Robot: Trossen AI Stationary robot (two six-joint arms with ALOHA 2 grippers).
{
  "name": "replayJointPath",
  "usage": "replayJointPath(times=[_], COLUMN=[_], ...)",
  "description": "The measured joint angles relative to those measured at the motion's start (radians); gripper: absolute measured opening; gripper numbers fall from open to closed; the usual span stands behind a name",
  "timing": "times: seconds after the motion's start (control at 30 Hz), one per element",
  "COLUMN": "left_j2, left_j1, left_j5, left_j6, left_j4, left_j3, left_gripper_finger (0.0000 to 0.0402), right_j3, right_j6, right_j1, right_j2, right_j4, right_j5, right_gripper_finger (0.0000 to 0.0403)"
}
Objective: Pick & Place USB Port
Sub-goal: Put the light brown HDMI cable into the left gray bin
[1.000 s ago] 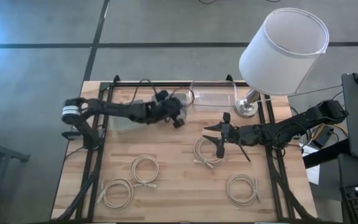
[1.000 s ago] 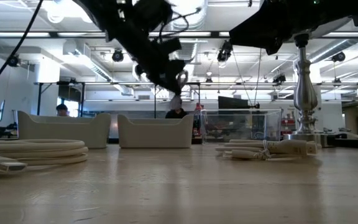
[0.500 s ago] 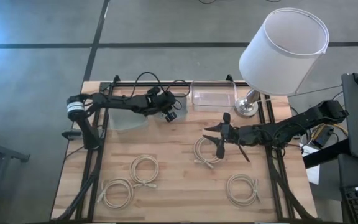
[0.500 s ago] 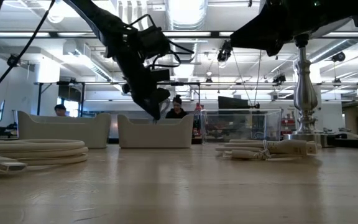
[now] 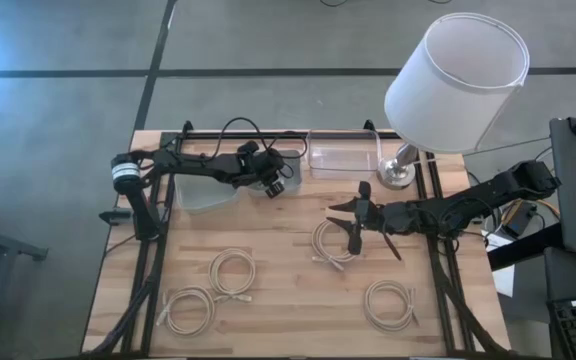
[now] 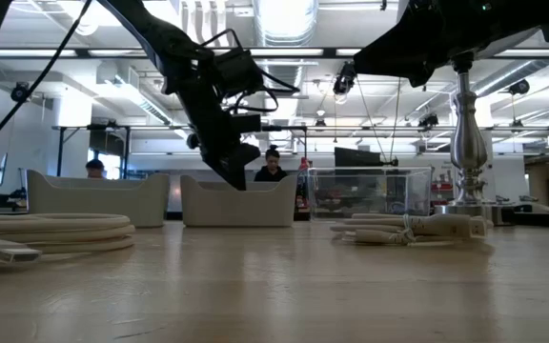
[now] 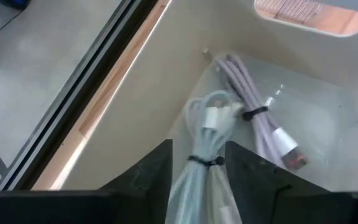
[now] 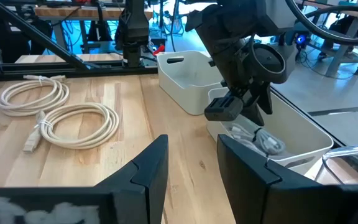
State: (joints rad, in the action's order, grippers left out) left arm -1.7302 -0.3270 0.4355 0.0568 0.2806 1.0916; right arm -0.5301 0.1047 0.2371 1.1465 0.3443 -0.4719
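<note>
My left gripper (image 5: 273, 181) hangs open over a white bin (image 8: 291, 134), its fingertips about level with the rim (image 6: 241, 181). In the bin lie two tied cable bundles. A white one (image 7: 207, 140) lies below the gap between my fingers, and a lilac one with a USB plug (image 7: 257, 121) lies beside it. My right gripper (image 5: 353, 222) hovers open above a loose white cable coil (image 5: 330, 242) at the table's middle right, with nothing between its fingers (image 8: 191, 174).
A second white bin (image 8: 188, 74) stands left of the first one. A clear container (image 5: 343, 156) and a lamp's base (image 5: 398, 173) stand at the far edge. More cable coils lie near the front (image 5: 233, 272), (image 5: 188, 308), (image 5: 390, 302).
My left gripper has gone toward the table's far left and down to the white bin's rim. The white bundle it carried a second ago has left it and lies in the bin.
</note>
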Motion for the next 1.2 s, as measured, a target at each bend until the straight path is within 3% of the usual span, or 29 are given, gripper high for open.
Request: replayJointPath(times=[0.27, 0.6, 0.9, 1.1, 1.2], left_j2=[0.067, 0.266, 0.423, 0.413, 0.393], left_j1=[0.072, 0.254, 0.443, 0.544, 0.572], left_j5=[-0.006, -0.006, -0.032, -0.035, -0.085], left_j6=[-0.017, -0.021, 0.217, 0.297, 0.293], left_j4=[0.099, 0.358, 0.424, 0.418, 0.418], left_j3=[0.059, 0.168, 0.097, -0.002, -0.053], left_gripper_finger=[0.0165, 0.0165, 0.0165, 0.0165, 0.0165], right_j3=[0.001, 0.001, 0.002, 0.003, 0.003], right_j6=[0.004, 0.087, 0.125, 0.154, 0.163], right_j1=[0.000, 0.000, 0.000, 0.000, 0.000], right_j2=[0.000, 0.000, 0.000, 0.000, 0.000], right_j4=[-0.011, -0.090, -0.109, -0.109, -0.109], right_j5=[0.000, 0.000, 0.001, 0.001, 0.001], right_gripper_finger=[0.0123, 0.0134, 0.0124, 0.0118, 0.0121])
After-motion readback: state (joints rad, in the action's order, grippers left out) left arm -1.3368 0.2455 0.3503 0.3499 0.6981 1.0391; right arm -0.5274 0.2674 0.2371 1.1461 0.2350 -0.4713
